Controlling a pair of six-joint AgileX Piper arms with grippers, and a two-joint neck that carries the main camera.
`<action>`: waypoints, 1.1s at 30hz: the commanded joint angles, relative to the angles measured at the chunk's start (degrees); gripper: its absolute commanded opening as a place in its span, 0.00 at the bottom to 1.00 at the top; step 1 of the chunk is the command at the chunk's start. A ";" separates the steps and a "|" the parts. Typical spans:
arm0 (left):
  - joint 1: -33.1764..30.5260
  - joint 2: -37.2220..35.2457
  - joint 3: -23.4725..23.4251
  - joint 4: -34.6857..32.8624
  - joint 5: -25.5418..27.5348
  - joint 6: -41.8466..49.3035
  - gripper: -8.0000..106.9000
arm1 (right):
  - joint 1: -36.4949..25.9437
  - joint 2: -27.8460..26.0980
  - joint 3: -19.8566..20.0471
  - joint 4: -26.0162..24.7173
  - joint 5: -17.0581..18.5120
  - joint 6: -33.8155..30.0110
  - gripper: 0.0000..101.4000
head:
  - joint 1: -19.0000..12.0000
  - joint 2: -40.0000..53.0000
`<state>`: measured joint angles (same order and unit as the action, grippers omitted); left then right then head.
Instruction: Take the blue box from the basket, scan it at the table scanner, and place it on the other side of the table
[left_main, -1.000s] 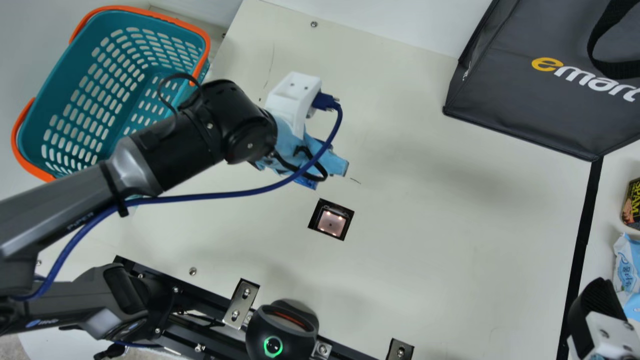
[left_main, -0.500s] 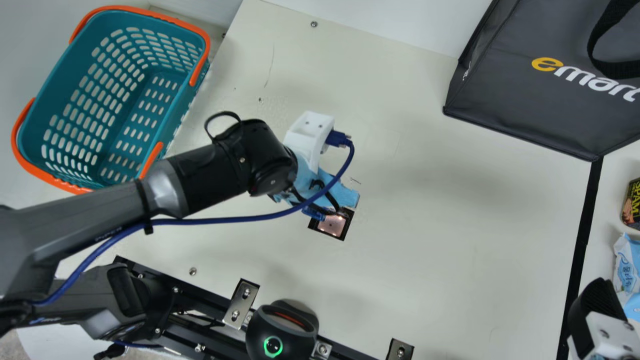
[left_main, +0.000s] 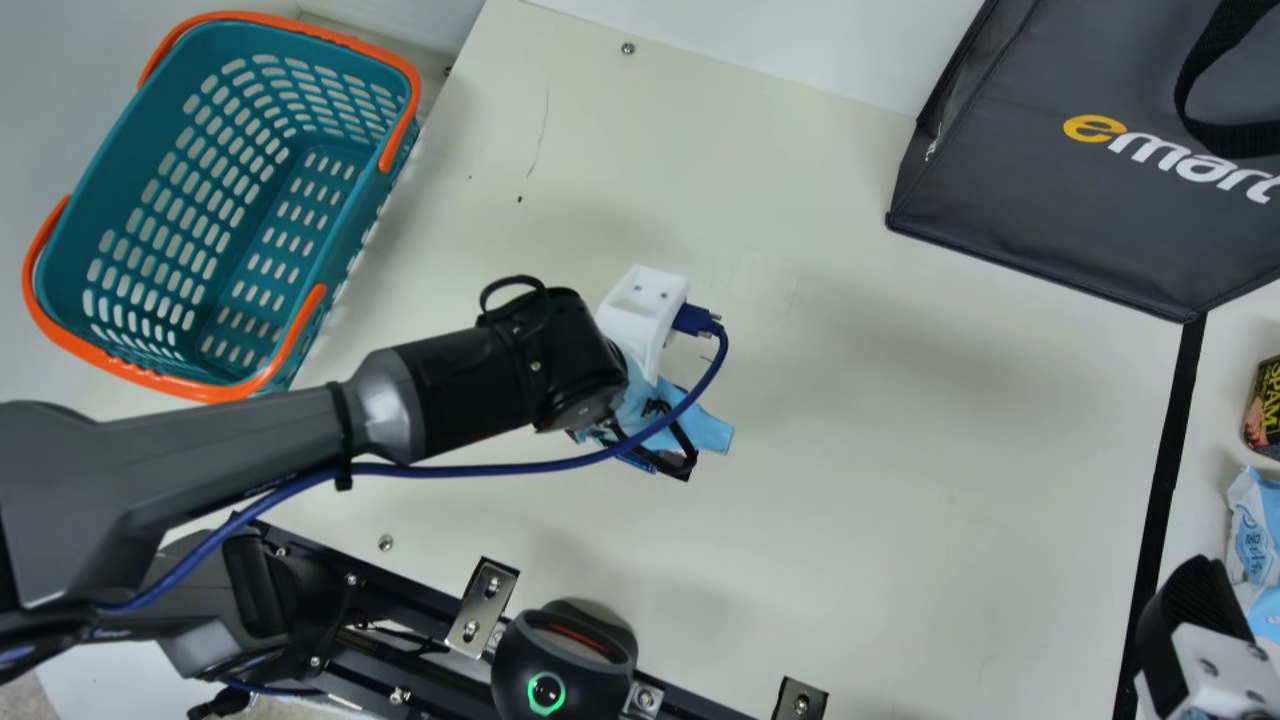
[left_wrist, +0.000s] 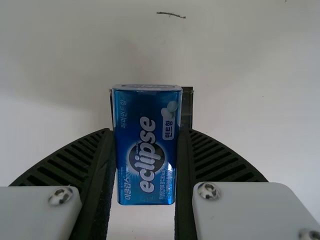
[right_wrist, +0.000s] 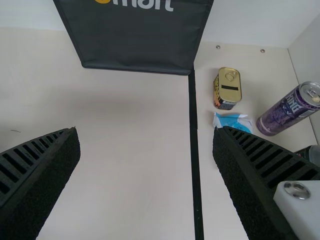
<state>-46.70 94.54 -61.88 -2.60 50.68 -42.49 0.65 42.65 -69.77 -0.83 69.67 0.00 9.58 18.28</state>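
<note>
Your blue box (left_wrist: 145, 145) is pinched upright in the left wrist view, with both ribbed fingers of the left gripper (left_main: 645, 400) closed against its sides. It sits over the table scanner (left_wrist: 187, 107), probably just above the window, though the arm hides much of that spot.

Taking the box as your clock's centre in the main view, the teal basket (left_main: 240, 390) lies at ten o'clock, the dark bag (left_main: 1050, 220) at two, and the food can (left_main: 1264, 410) and blue-white packet (left_main: 1250, 530) near three, past the black strip (left_main: 1165, 470). The black device (left_main: 565, 660) (its ring glows green) stands at seven. At half past three, your right gripper (left_main: 1195, 610) is spread wide, empty.
</note>
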 joint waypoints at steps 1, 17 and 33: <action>-0.43 0.35 -0.09 0.52 0.22 -0.65 0.00 | 0.00 0.00 0.00 0.00 0.00 0.00 0.94 | -1.66 0.14; -2.55 2.23 -0.62 2.64 0.77 -3.58 0.00 | 0.00 0.00 0.00 0.00 0.00 0.00 0.94 | -1.66 0.14; -4.26 8.27 -11.33 1.56 4.59 -4.29 0.00 | 0.00 0.00 0.00 0.00 0.07 0.00 0.94 | -1.66 0.14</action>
<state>-50.77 101.95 -71.35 -0.99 54.96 -46.64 0.65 42.65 -69.77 -0.83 69.75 0.00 9.67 18.19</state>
